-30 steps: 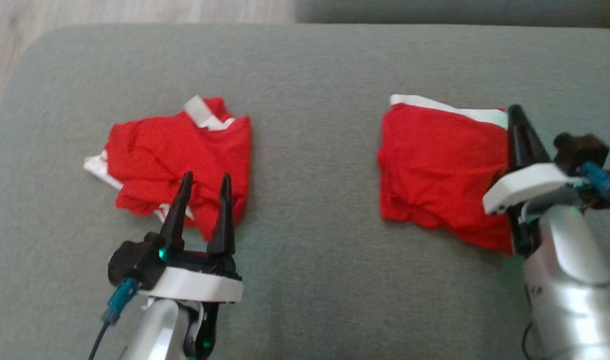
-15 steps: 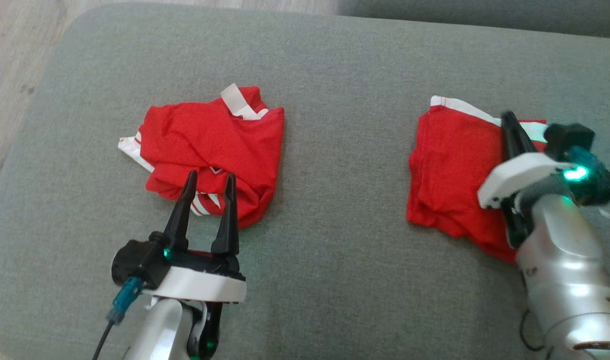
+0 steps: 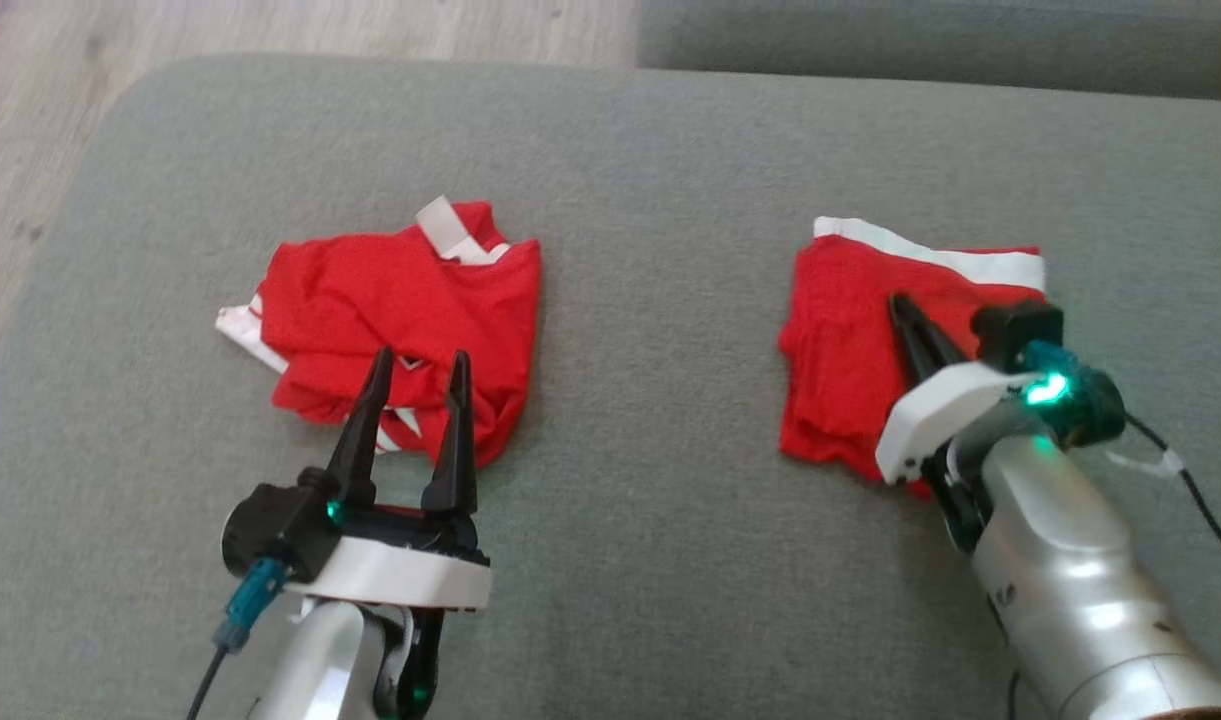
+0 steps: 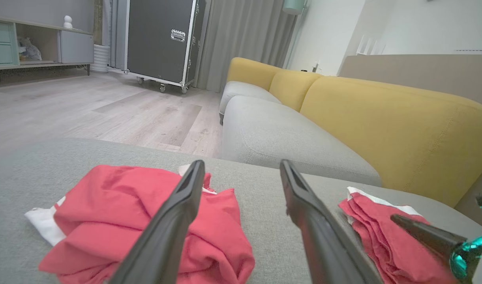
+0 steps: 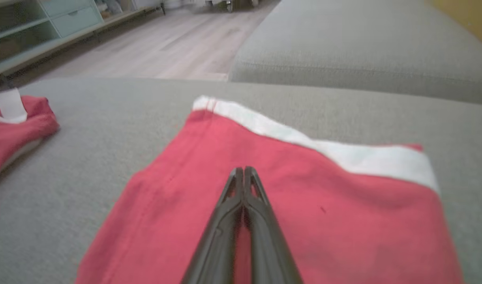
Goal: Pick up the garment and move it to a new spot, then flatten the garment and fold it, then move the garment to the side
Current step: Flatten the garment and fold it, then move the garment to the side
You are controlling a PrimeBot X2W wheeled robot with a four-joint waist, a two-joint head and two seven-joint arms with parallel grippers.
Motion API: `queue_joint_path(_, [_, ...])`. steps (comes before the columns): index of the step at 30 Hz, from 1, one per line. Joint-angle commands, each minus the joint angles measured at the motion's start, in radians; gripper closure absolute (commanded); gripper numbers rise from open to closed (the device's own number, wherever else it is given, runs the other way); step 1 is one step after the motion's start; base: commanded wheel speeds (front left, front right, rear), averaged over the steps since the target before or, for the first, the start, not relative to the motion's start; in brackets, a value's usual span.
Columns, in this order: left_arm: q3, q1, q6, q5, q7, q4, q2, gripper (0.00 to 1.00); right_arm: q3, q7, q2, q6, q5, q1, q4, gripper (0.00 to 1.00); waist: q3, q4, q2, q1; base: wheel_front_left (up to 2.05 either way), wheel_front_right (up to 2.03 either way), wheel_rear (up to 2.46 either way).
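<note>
Left pincer (image 3: 422,354) spread by crumpled red garment (image 3: 370,290); right pincer (image 3: 896,300) pressed together over folded garment (image 3: 835,310).

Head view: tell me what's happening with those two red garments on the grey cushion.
Two red garments lie apart on the grey cushion. The crumpled garment is at the left; the left gripper is open, fingers pointing at its near edge, holding nothing. The folded garment is at the right, white band along its far edge; the right gripper is shut, tips over it. Whether it presses down is unclear.
</note>
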Motion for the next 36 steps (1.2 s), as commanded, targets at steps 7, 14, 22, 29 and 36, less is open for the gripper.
queue_joint_path(7, [0.067,-0.004,-0.011,0.024,-0.009,-0.017,0.004,0.00,-0.059,-0.011,-0.018,-0.001,0.013,0.070,-0.239,1.00,-0.070,-0.069,0.0000,0.0000,0.00,0.00,0.00])
queue_joint_path(14, [0.085,0.029,-0.010,0.019,-0.009,-0.017,0.004,0.00,-0.192,-0.011,-0.018,-0.001,-0.066,0.253,-0.468,1.00,-0.118,-0.137,0.0000,0.0000,0.00,0.00,0.00])
queue_joint_path(22, [0.106,0.083,0.000,0.038,-0.009,-0.027,0.004,0.00,-0.250,-0.011,0.015,-0.001,-0.115,0.423,-0.669,0.00,-0.142,-0.196,0.0000,0.0000,0.00,0.00,0.00])
queue_joint_path(29, [0.103,0.111,0.004,0.036,-0.009,-0.007,0.004,0.00,-0.231,-0.011,0.018,-0.001,-0.060,0.498,-0.728,0.00,-0.146,-0.204,0.0000,0.0000,0.00,0.00,0.00])
queue_joint_path(36, [0.101,0.092,0.001,0.035,-0.009,-0.014,0.004,0.00,-0.214,-0.011,0.018,-0.001,-0.043,0.472,-0.694,0.00,-0.122,-0.184,0.0000,0.0000,0.00,0.00,0.00])
